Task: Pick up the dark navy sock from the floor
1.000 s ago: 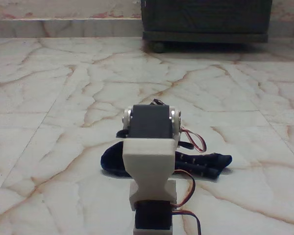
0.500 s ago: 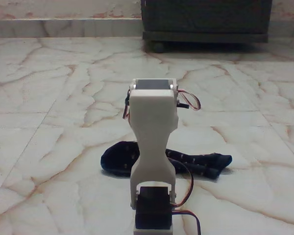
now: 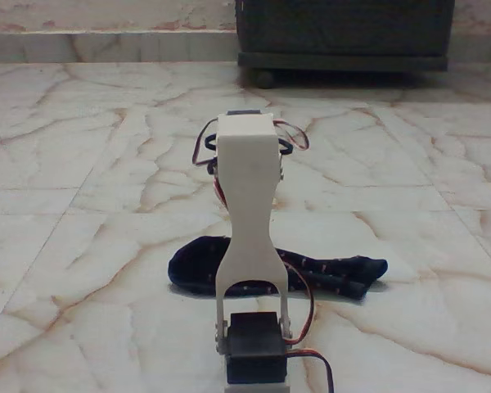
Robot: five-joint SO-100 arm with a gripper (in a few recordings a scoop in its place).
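Note:
The dark navy sock (image 3: 337, 274) lies flat and stretched sideways on the floor (image 3: 82, 172), its tiny reddish dots showing on the right half. The white arm (image 3: 247, 188) stands in front of the sock's middle and is seen from behind. Its upper link is raised upright, with a black servo (image 3: 256, 348) at its base and red and black wires looping at the top. The link covers the middle of the sock and whatever lies beyond its upper end. No fingers can be made out, and nothing holds the sock.
A dark wheeled cabinet (image 3: 344, 33) stands at the back right against a low stone step (image 3: 106, 45). Marble tiles stretch to the left, right and back of the sock.
The arm's white upper link has swung up from a folded, low pose to nearly upright, so its top is now higher. The sock has not moved.

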